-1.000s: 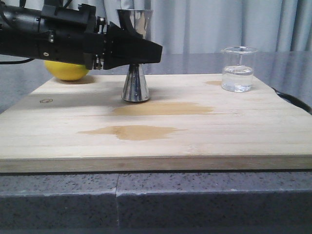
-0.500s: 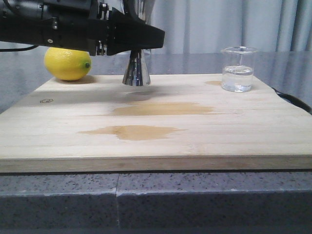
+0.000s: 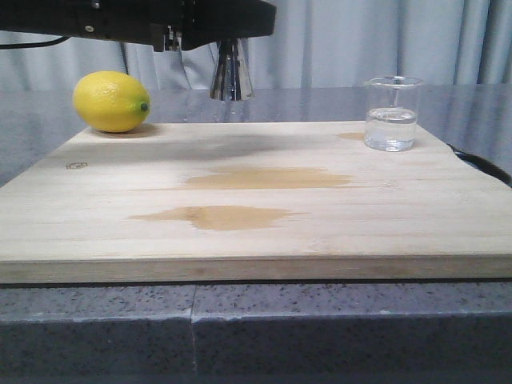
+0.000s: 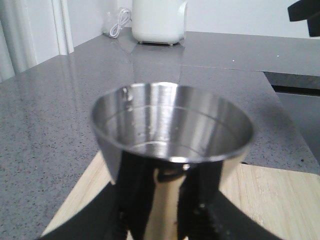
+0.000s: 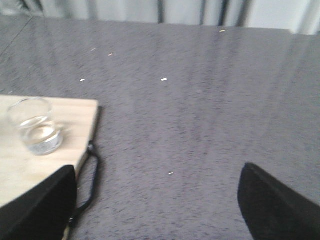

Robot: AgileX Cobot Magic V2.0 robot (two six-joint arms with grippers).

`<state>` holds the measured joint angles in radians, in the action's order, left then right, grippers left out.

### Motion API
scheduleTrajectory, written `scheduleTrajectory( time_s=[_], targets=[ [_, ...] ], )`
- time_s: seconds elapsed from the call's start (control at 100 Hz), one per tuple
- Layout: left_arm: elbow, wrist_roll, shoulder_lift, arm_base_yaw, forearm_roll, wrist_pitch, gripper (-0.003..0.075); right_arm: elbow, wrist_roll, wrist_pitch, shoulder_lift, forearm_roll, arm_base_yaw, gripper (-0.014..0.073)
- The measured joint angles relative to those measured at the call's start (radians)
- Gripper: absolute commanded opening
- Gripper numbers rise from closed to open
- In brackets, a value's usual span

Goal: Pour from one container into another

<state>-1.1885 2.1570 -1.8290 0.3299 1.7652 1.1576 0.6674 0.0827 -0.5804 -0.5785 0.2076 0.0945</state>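
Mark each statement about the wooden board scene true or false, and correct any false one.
1. The left gripper holds the shiny steel hourglass jigger above the wooden board. True.
2. The small clear glass beaker is empty. False: it holds clear liquid.
3. The yellow lemon lies at the board's far left corner. True.
4. The right gripper is clamped on the beaker. False: its fingers are spread apart, clear of the beaker.
5. The beaker lies tipped on its side. False: it stands upright.

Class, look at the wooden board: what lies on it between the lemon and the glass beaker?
In the front view, nothing stands between the lemon and the glass beaker, only bare board with two darker patches.
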Motion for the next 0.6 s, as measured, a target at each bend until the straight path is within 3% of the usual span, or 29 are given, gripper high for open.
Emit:
scheduleTrajectory(
  time_s=[0.31, 0.6],
  targets=[
    [0.0, 0.0, 0.0, 0.0, -0.001, 0.0, 0.0199, 0.096, -0.018, 0.006, -0.186, -0.002, 0.22, 0.0575],
    [0.0, 0.0, 0.0, 0.0, -0.004, 0.0, 0.0199, 0.187, -0.018, 0.071, -0.342, -0.049, 0.275, 0.0575]
  ],
)
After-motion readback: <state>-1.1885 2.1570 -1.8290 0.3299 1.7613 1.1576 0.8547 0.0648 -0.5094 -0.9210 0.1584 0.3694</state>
